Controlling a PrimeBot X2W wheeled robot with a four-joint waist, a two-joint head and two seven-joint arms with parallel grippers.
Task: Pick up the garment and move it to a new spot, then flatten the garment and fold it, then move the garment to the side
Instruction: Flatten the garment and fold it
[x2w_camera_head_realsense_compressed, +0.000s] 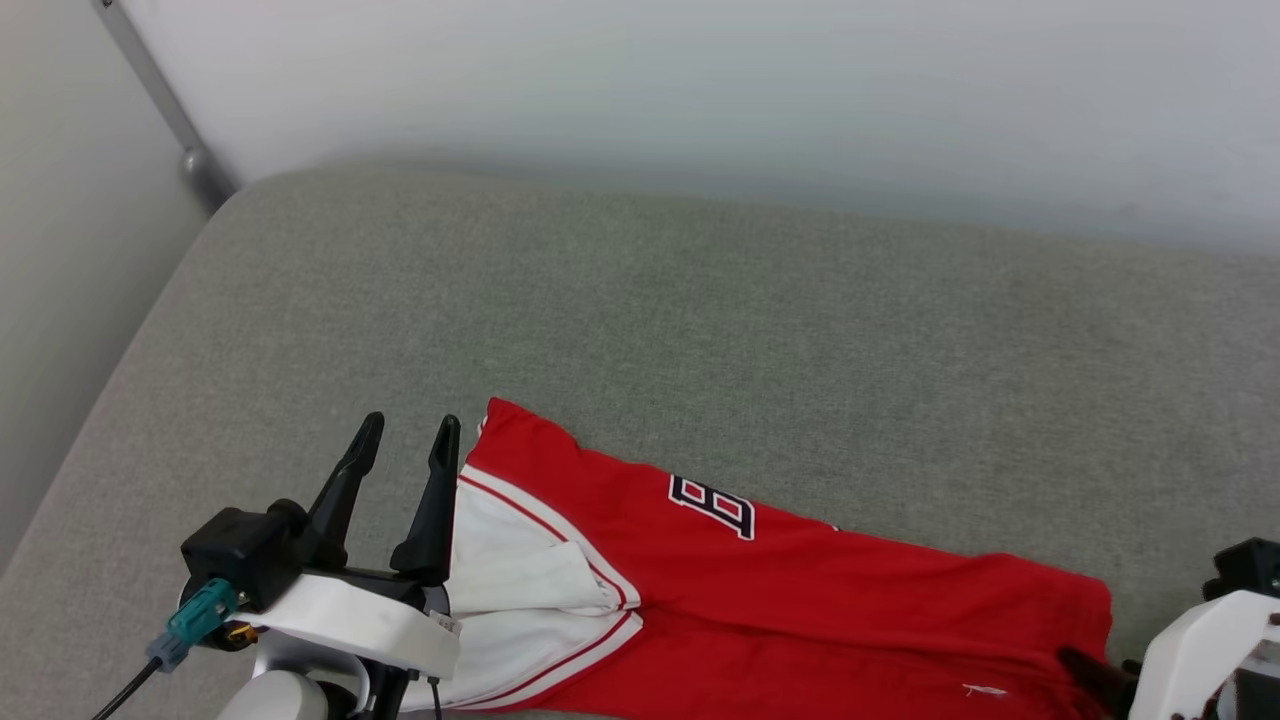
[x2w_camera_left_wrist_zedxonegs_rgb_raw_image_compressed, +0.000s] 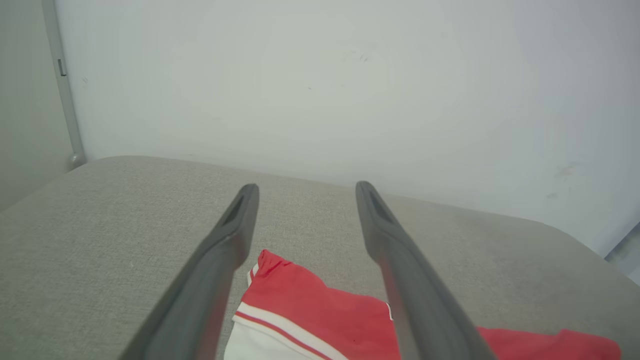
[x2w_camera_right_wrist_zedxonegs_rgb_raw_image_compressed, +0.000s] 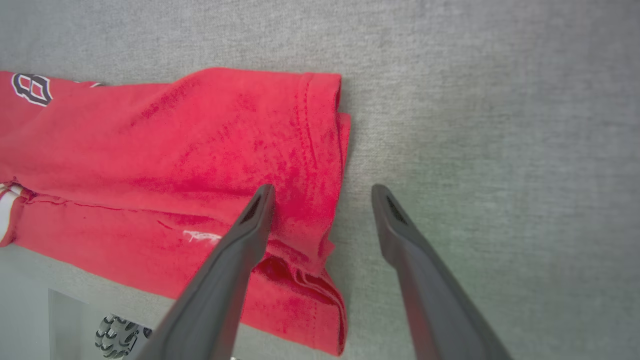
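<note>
Wall (x2w_camera_head_realsense_compressed: 700, 90): pale and plain, rising behind the far edge of the work surface.
Surface (x2w_camera_head_realsense_compressed: 700, 320): grey fabric-covered pad with a rounded far-left corner; most of it is bare.
Garment (x2w_camera_head_realsense_compressed: 800, 590): lies along the near edge as 1 long red band, its sides seemingly folded in. The collar end is to the left and the hem to the right.
Sleeve (x2w_camera_head_realsense_compressed: 510, 580): white with red stripes, tucked over the left end.
Left pincer (x2w_camera_head_realsense_compressed: 413, 423): wide open and gripping nothing. It sits just beside the garment's left end, with its 2 fingers pointing toward the wall.
Right pincer (x2w_camera_right_wrist_zedxonegs_rgb_raw_image_compressed: 324, 190): wide open and empty. 1 finger is over the hem and 1 over bare pad, so it straddles the right end. Contact cannot be told.
Lettering (x2w_camera_head_realsense_compressed: 712, 505): only a black, white-edged "B" is visible.
Done, by my reading: the garment is placed, flattened and given a lengthwise fold.
Left, by my reading: a crosswise fold to shorten the band, then the move to the side.
</note>
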